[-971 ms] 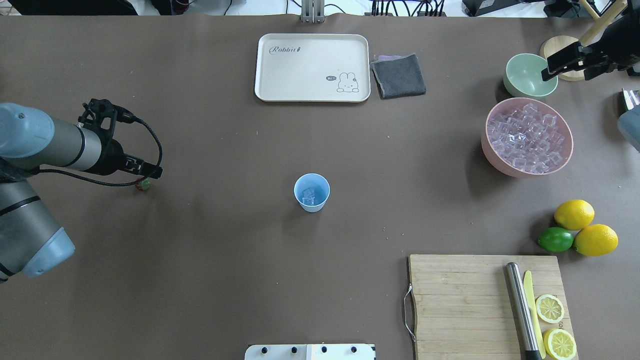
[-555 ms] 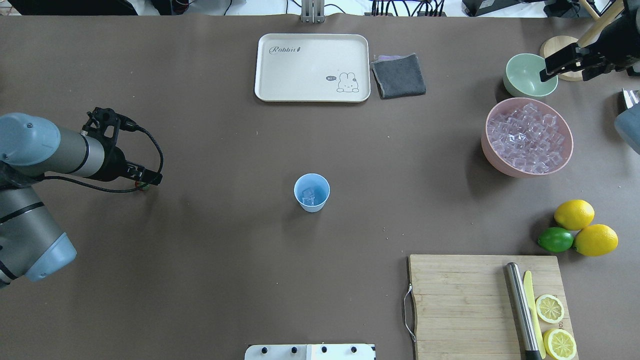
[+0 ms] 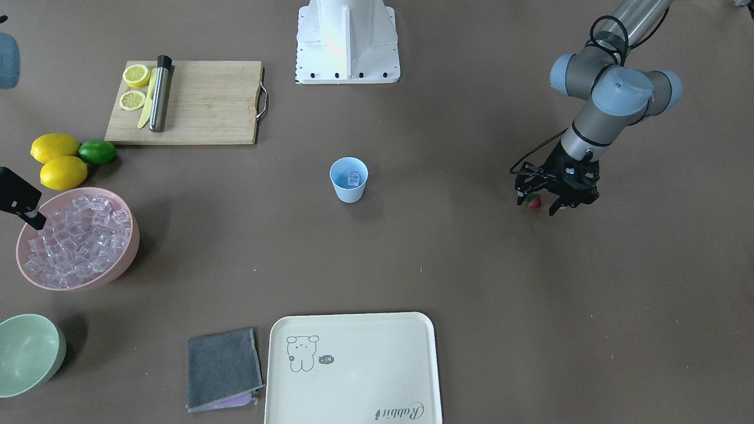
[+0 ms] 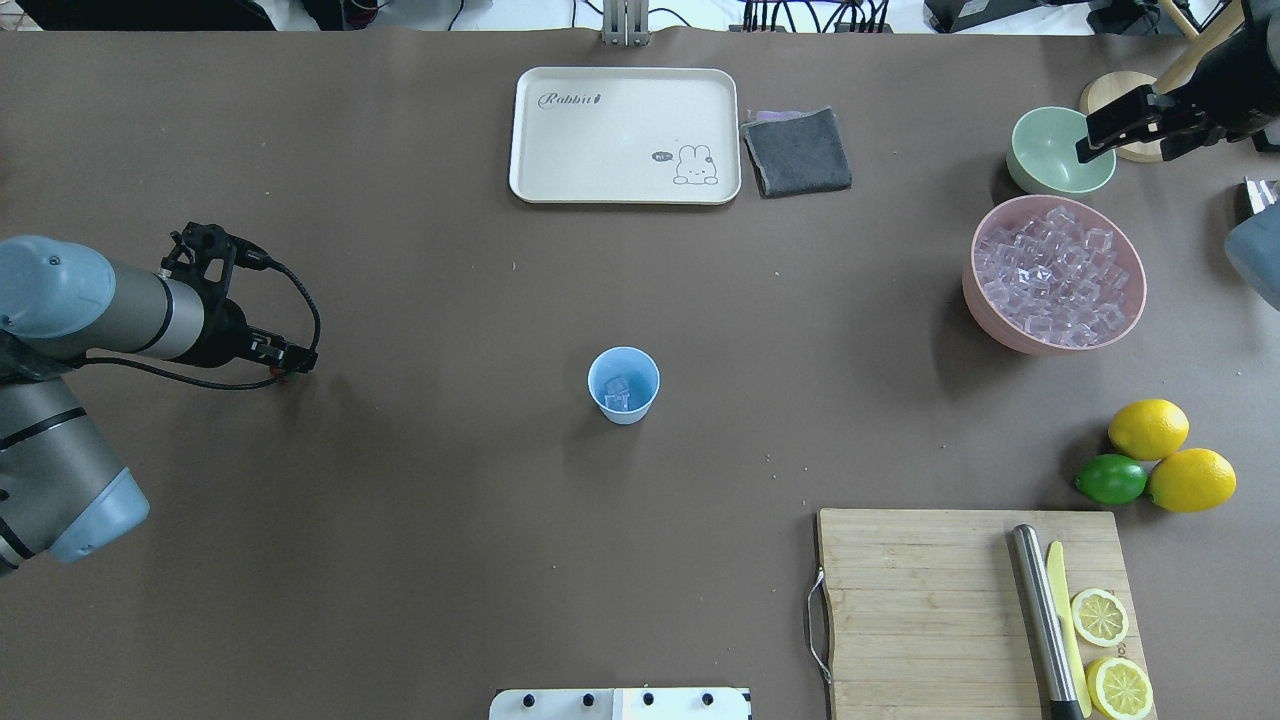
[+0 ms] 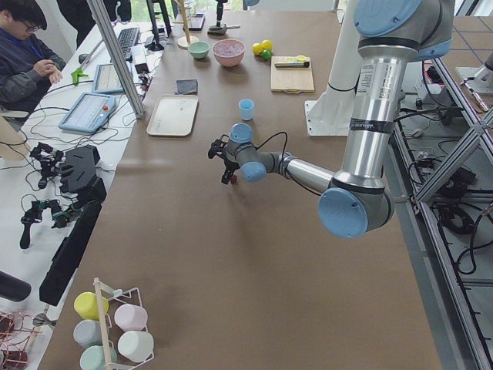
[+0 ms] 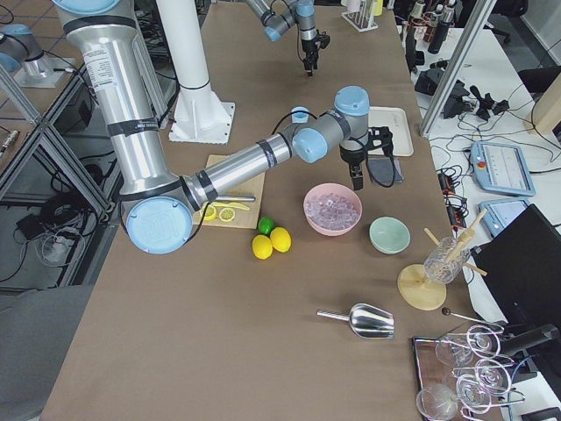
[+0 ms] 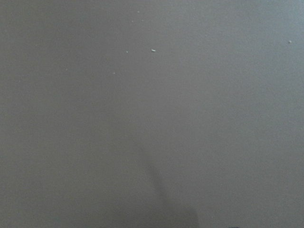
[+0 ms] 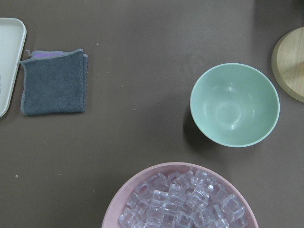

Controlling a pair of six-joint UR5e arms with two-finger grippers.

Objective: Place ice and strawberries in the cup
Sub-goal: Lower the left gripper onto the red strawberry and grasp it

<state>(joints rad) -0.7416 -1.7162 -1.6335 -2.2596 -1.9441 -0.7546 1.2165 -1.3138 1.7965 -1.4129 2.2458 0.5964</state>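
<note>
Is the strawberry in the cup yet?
No, the strawberry is at the left gripper, far from the cup, which holds only ice.

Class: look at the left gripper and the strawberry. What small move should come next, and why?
Probably close the jaws. The left gripper is down low, and its open jaws seem to stand either side of the strawberry, which is not yet gripped. The cup already holds ice, so the strawberry is what remains.

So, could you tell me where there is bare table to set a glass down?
Bare table rings the cup, up to the tray, the cutting board and the left gripper at the strawberry. Crowded: the robot's right end, with the pink bowl, green bowl, lemons and lime.
</note>
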